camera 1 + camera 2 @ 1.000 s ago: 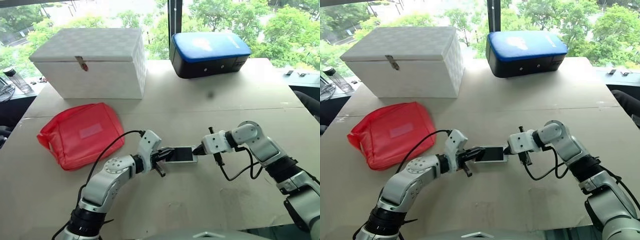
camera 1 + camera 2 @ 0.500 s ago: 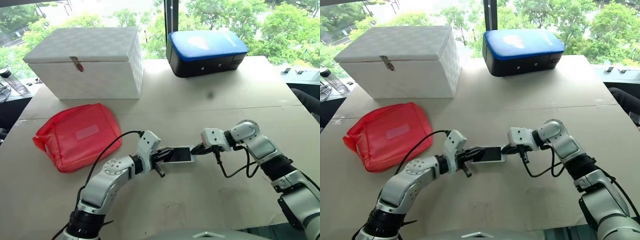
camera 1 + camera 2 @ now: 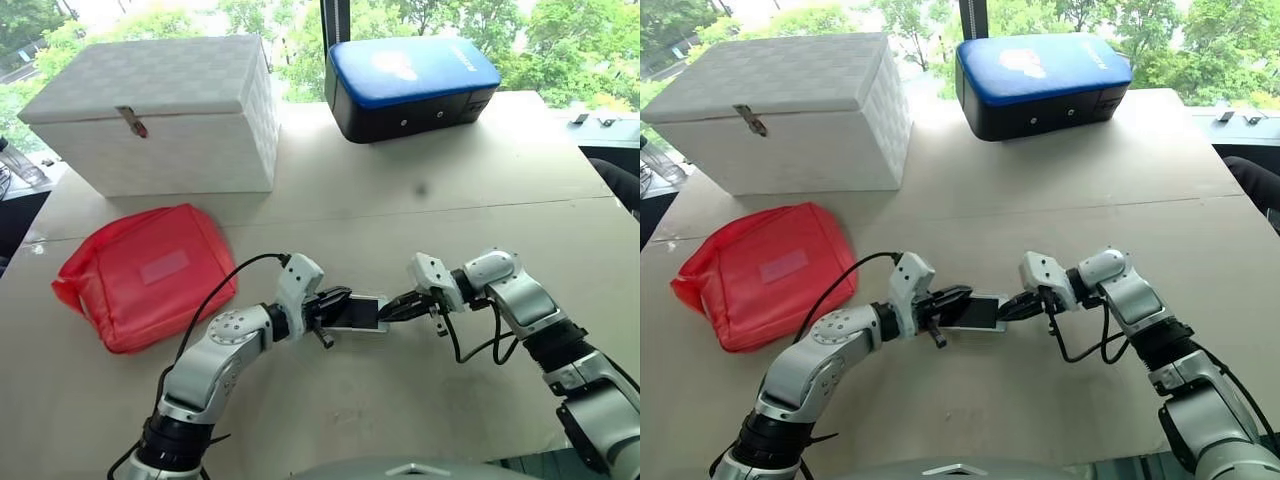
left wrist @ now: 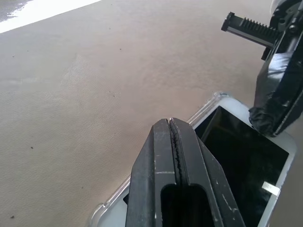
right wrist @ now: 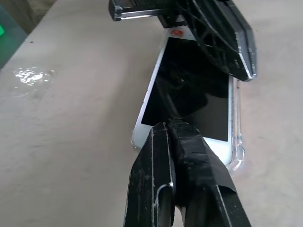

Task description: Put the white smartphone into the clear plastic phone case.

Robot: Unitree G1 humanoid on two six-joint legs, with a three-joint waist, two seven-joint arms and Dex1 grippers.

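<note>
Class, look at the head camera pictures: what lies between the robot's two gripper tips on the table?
The white smartphone, lying over the clear plastic phone case, spans the stretch between the shut left gripper and shut right gripper; both eye views show it.

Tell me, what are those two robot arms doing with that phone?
The robot is fitting a white smartphone into a clear plastic phone case on the table. Its left tool and right tool are both shut, pressing at opposite ends of the phone. The phone lies in the case, but one side is not fully seated in it yet.
</note>
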